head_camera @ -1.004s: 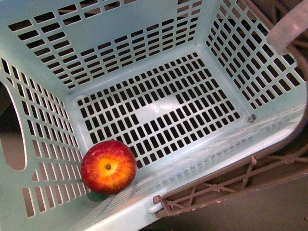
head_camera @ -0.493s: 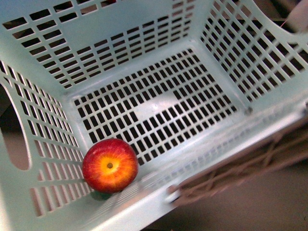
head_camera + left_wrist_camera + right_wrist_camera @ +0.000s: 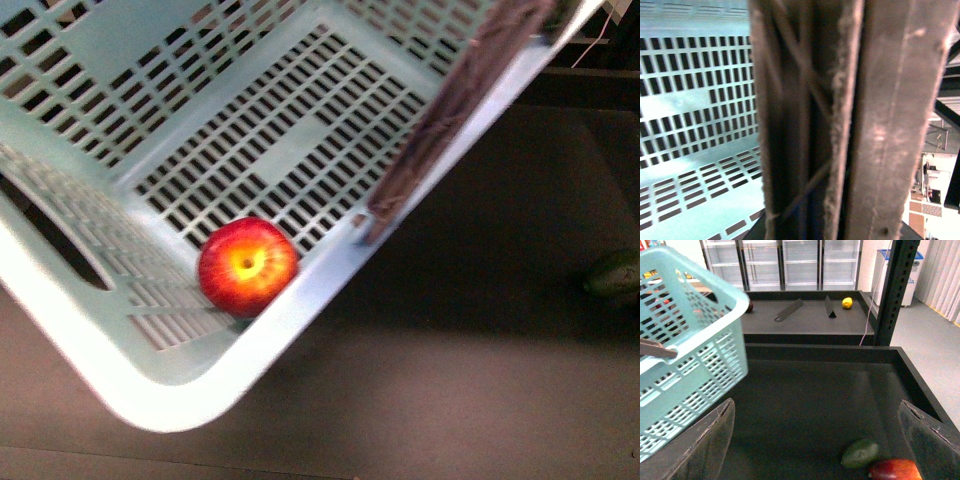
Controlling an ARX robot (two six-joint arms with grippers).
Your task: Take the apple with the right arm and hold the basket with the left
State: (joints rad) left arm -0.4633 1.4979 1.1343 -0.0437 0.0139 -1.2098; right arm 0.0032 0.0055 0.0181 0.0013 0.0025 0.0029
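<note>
The light turquoise basket (image 3: 150, 370) hangs tilted above the dark table, filling the upper left of the front view. A red apple (image 3: 247, 265) with a yellow patch lies in its low near corner. My left gripper (image 3: 830, 225) is shut on the basket's brown-grey lattice handle (image 3: 840, 120), which fills the left wrist view. My right gripper (image 3: 815, 440) is open and empty over the table, its fingers (image 3: 710, 440) wide apart. The basket (image 3: 685, 340) is off to one side of it. A second red apple-like fruit (image 3: 895, 470) lies on the table just inside one finger.
A dark green lumpy object (image 3: 860, 452) lies beside the red fruit and also shows at the front view's right edge (image 3: 612, 272). The dark table has a raised rim (image 3: 920, 385). A black post (image 3: 892, 290), a yellow fruit (image 3: 847, 302) and glass-door fridges stand behind.
The basket has swung up and to the left and tilted, uncovering the dark table and the green object at the right. The apple has stayed in its corner.
</note>
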